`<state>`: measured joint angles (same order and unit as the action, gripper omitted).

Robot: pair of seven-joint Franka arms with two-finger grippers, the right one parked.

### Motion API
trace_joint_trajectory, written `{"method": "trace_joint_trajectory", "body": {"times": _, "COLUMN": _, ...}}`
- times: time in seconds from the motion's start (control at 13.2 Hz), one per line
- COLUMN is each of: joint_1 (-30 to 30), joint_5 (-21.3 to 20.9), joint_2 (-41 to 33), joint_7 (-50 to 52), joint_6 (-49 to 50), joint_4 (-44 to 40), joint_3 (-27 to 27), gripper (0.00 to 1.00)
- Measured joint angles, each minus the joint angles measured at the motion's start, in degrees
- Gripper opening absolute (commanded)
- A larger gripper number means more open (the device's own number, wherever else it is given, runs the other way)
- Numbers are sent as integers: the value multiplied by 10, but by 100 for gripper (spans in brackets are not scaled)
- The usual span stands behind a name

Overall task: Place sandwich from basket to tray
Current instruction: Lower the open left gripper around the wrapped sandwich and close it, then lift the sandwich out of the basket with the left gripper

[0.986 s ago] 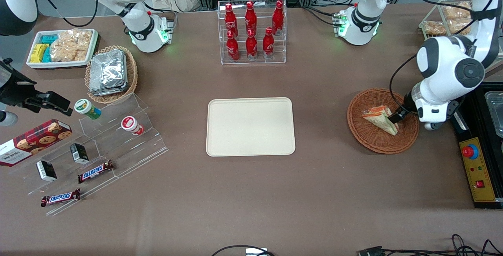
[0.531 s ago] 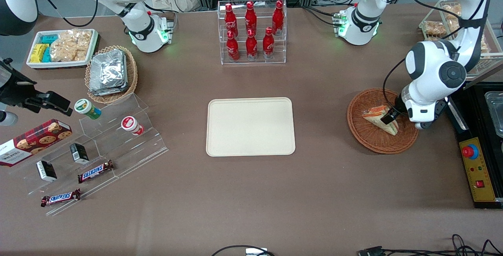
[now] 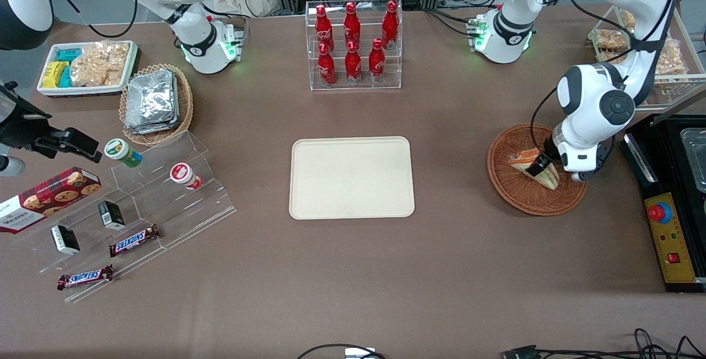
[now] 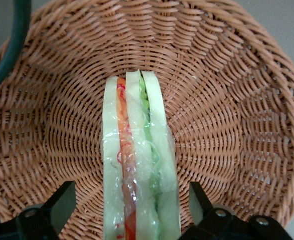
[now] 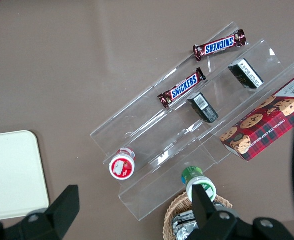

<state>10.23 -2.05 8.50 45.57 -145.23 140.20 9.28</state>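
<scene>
The wrapped wedge sandwich (image 3: 524,160) lies in the round reddish-brown wicker basket (image 3: 513,193) toward the working arm's end of the table. In the left wrist view the sandwich (image 4: 136,165) shows pale bread with orange, red and green layers on the basket's weave (image 4: 227,100). My left gripper (image 3: 538,170) is down in the basket over the sandwich. It is open (image 4: 131,205), with one finger on each side of the sandwich and a gap to each. The cream-beige tray (image 3: 352,177) lies bare at the table's middle.
A clear rack of red bottles (image 3: 353,44) stands farther from the front camera than the tray. A black control box (image 3: 670,237) sits beside the basket at the table's edge. A tan basket of foil packs (image 3: 156,102) and a clear stepped shelf (image 3: 160,199) lie toward the parked arm's end.
My left arm has shifted toward the tray's side, bringing the gripper from the sandwich's end to over its middle. The sandwich has not moved.
</scene>
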Motion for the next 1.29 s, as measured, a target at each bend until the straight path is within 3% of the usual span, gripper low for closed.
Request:
{"method": "trace_joint_trajectory", "body": {"times": 0.08, "joint_1": 0, "joint_5": 0, "joint_2": 5, "joint_7": 0, "joint_6": -4, "joint_4": 0, "joint_3": 0, "gripper": 82}}
{"method": "trace_joint_trajectory", "body": {"times": 0.23, "joint_1": 0, "joint_5": -3, "joint_2": 13, "joint_7": 0, "joint_6": -11, "joint_4": 0, "joint_3": 0, "gripper": 5}}
{"method": "trace_joint_trajectory", "body": {"times": 0.3, "joint_1": 0, "joint_5": -4, "joint_2": 16, "joint_7": 0, "joint_6": -13, "joint_4": 0, "joint_3": 0, "gripper": 0}}
{"method": "trace_joint_trajectory", "body": {"times": 0.91, "joint_1": -1, "joint_5": -28, "joint_2": 13, "joint_7": -2, "joint_6": -10, "joint_4": -4, "joint_3": 0, "gripper": 0}}
{"method": "trace_joint_trajectory", "body": {"times": 1.29, "joint_1": -2, "joint_5": -55, "joint_2": -30, "joint_7": -63, "joint_6": 118, "joint_4": -71, "joint_3": 22, "gripper": 0}}
